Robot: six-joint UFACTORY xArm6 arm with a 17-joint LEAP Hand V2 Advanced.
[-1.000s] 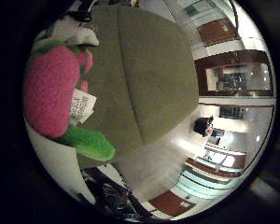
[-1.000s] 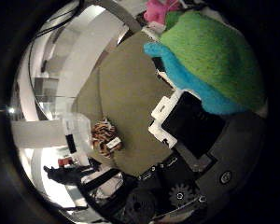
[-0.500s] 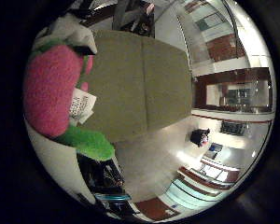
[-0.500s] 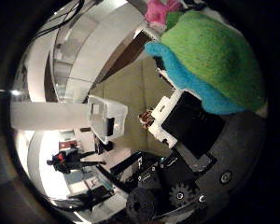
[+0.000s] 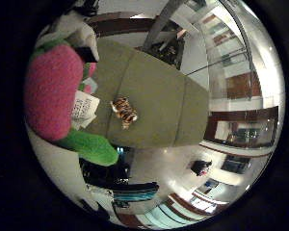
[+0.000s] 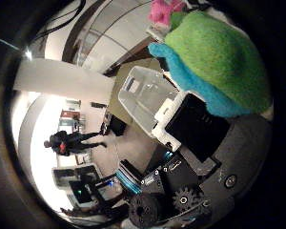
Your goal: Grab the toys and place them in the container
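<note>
A plush toy with pink, green and blue parts [image 5: 50, 94] sits tight against my palm, a white paper tag hanging from it. My right hand [image 6: 190, 129] is shut on it: white and black fingers press its blue-green side. It is lifted well above the olive table [image 5: 159, 96]. A small striped tiger toy [image 5: 124, 110] lies alone on that table. In the thumb side view a clear plastic container [image 6: 143, 95] stands on the table near its edge, below the held plush; I see nothing inside it.
Past the table's edge the pale floor drops away, with dark equipment [image 5: 130, 192] showing teal lights beside the table. Walls, wooden doors and glass panels ring the room.
The hand has swung with the plush still in it. The container now fills more of the thumb side view, and the tiger toy has come into the little finger side view.
</note>
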